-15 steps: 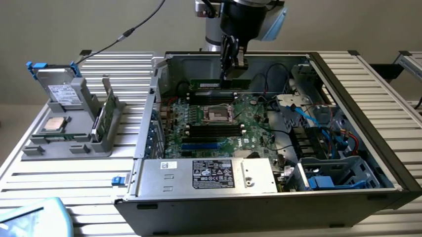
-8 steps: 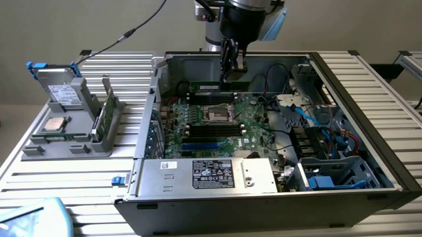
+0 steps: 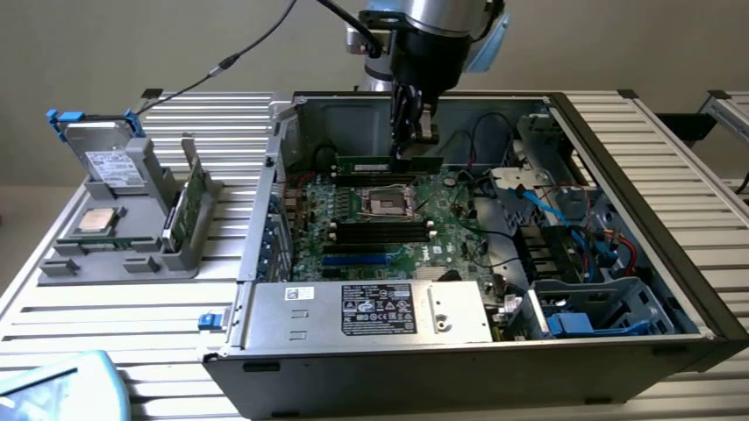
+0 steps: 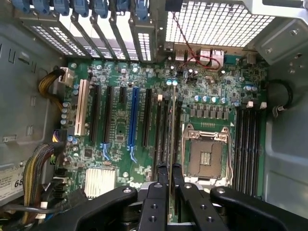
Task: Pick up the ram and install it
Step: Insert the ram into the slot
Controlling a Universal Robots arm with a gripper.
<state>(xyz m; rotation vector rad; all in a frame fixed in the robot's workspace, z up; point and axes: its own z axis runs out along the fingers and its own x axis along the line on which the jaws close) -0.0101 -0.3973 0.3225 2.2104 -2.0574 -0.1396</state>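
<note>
Slim green circuit-board ram stick (image 3: 388,163), clenched on edge between black metal fingers (image 4: 162,174), low over far side of green motherboard (image 3: 451,241) inside open grey computer case (image 3: 351,386) on slatted counter (image 3: 117,324); lengthwise in line with long black memory slots (image 4: 178,127), seemingly to match one.

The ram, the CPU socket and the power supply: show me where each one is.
ram (image 3: 365,163), exterior view, on its green board toward that view's left end.
CPU socket (image 3: 387,203), exterior view, on the middle of its metal frame.
power supply (image 3: 377,309), exterior view, on its printed label.
</note>
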